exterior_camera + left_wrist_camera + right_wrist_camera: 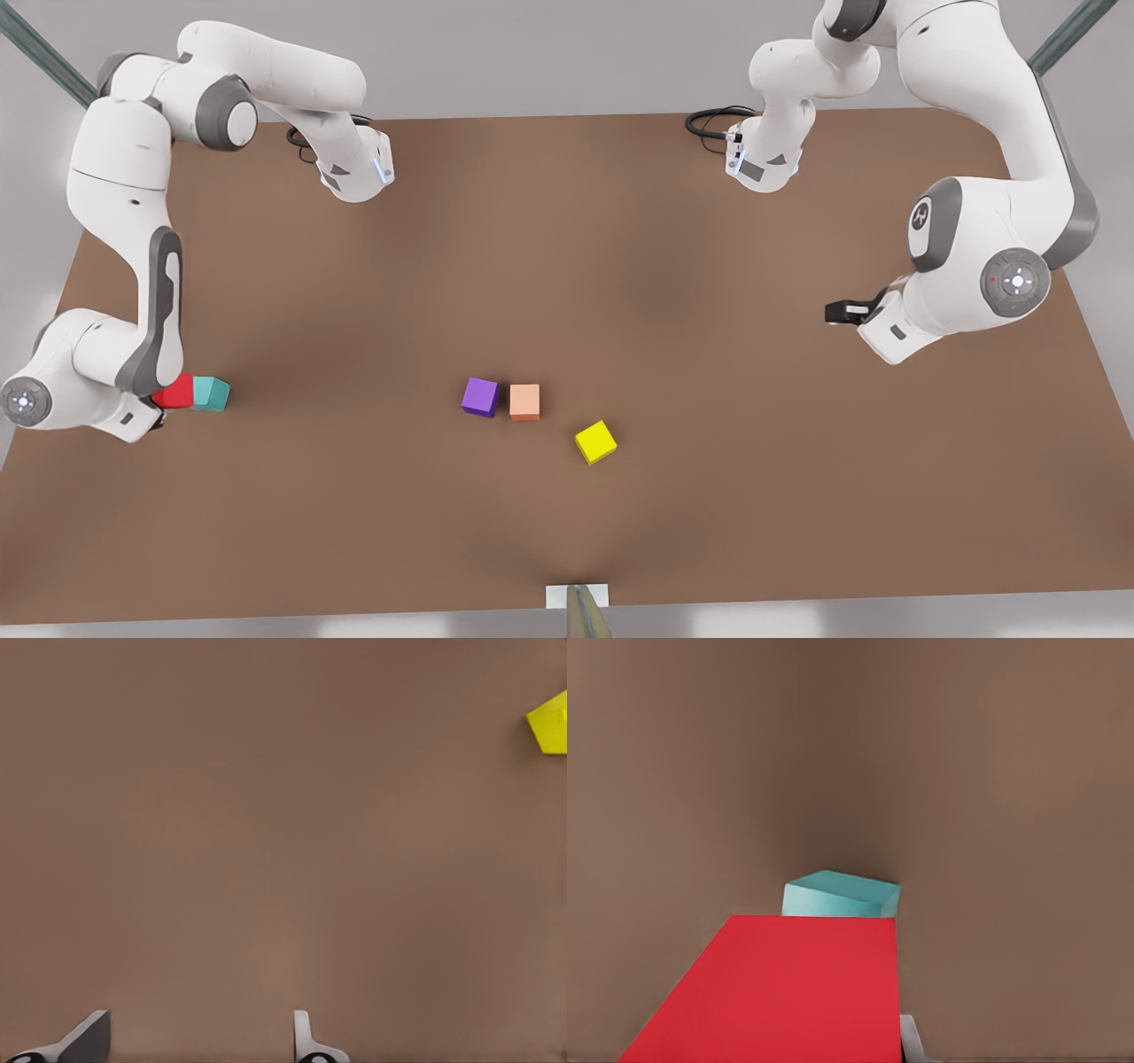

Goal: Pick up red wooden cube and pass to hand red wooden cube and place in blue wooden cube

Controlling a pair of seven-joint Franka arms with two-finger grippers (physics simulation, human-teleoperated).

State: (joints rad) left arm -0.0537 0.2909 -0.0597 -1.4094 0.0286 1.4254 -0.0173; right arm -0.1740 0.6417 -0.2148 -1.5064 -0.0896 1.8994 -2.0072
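We see soft, even light from above across the bench (567, 266). Faint blurred shadows darken it beneath the arms. No glare shows.

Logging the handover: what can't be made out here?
Front view: the right gripper, at the left by the red wooden cube, is hidden under its wrist.
Right wrist view: that cube, cut by the edge, covers the blue wooden cube's base; contact unclear.
The left gripper waits open at the front view's right.
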